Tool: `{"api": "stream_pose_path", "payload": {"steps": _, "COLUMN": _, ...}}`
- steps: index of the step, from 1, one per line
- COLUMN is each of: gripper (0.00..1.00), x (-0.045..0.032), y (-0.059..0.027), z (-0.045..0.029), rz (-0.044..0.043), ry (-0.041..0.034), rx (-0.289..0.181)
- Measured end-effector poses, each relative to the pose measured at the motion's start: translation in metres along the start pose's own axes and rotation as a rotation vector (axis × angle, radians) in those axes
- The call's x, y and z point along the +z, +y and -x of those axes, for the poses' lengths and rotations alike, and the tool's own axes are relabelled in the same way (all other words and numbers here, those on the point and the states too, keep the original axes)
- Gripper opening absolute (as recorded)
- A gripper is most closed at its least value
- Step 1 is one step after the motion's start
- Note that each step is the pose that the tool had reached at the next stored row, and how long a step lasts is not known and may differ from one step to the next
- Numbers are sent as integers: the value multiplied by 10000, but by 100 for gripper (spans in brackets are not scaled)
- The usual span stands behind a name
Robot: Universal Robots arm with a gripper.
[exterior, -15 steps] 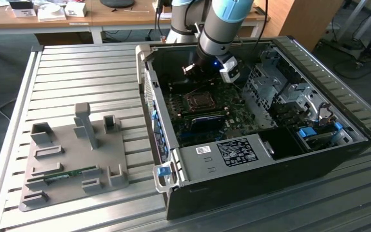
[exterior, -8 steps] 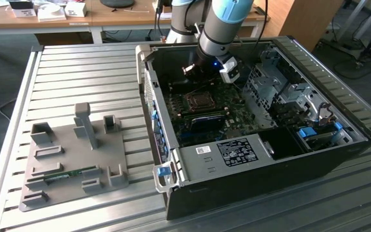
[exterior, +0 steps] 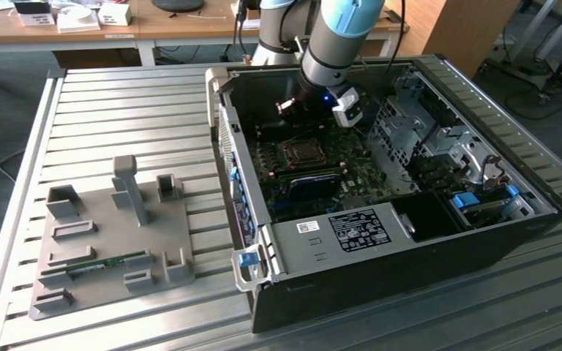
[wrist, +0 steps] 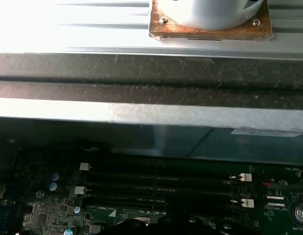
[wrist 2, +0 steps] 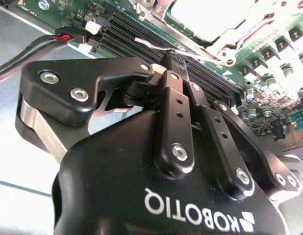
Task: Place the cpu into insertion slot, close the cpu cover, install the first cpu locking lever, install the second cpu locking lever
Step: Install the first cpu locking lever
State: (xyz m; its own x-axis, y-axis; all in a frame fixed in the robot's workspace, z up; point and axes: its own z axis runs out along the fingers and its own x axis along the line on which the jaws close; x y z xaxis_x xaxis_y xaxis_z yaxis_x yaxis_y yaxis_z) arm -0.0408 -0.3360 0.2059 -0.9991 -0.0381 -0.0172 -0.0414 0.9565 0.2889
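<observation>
Our gripper has its black fingers pressed together, tips at the thin wire cpu locking lever beside the silvery cpu cover, which lies flat over the insertion slot inside the black computer case. We judge steady, square pressure should stop the slick, springy wire slipping off.

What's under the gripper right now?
In the second wrist view, long black memory slots lie under the tips of the gripper, beside the insertion slot. The gripper's own body covers whatever lies beneath its base, so that part can't be judged.
</observation>
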Motion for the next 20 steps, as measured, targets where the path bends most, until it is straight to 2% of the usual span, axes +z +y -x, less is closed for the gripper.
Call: {"api": "stream_pose_path", "payload": {"steps": 20, "gripper": 11, "x": 44, "y": -14, "z": 14, "rz": 1, "ry": -1, "rx": -1}}
